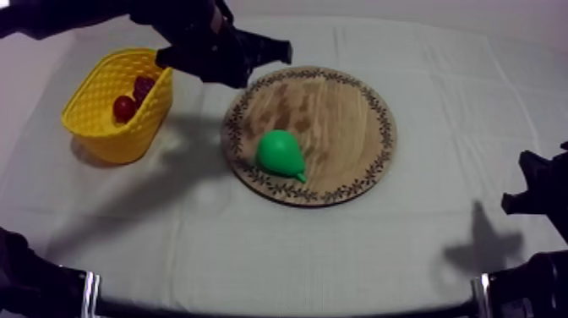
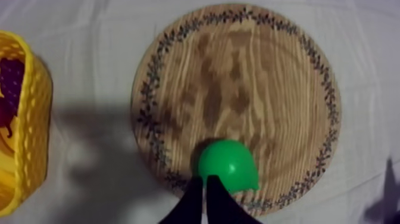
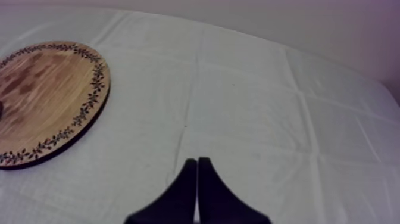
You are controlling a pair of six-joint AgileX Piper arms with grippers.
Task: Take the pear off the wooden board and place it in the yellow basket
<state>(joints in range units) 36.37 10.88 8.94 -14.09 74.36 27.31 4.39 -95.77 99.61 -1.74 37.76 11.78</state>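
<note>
The step in hand is the reach for the pear (image 1: 279, 154), with no grasp made yet; the left tool (image 2: 206, 182) hangs above the wooden board (image 1: 338, 127) with its fingers pressed together into a narrow wedge, holding nothing. From this tool's own camera the pear lies just past the fingertips, resting on its side on the board close to the rim; its stem points away from the middle of the board. The yellow basket (image 1: 101, 127) stands on the table (image 1: 406, 254) off to one side of the tool, apart from the board; a small red fruit (image 1: 124, 107) already lies in it, beside something darker that I cannot make out. The right tool (image 3: 197, 170) is likewise narrow and empty; it hangs high over bare cloth, with the board well off to its side. I judge that the next move calls for the left tool to spread its fingers, come down with one finger on each side of the pear's round body, and close gently; the pear looks smooth and rounded, so an off-centre pinch may make it roll or slip out.
</note>
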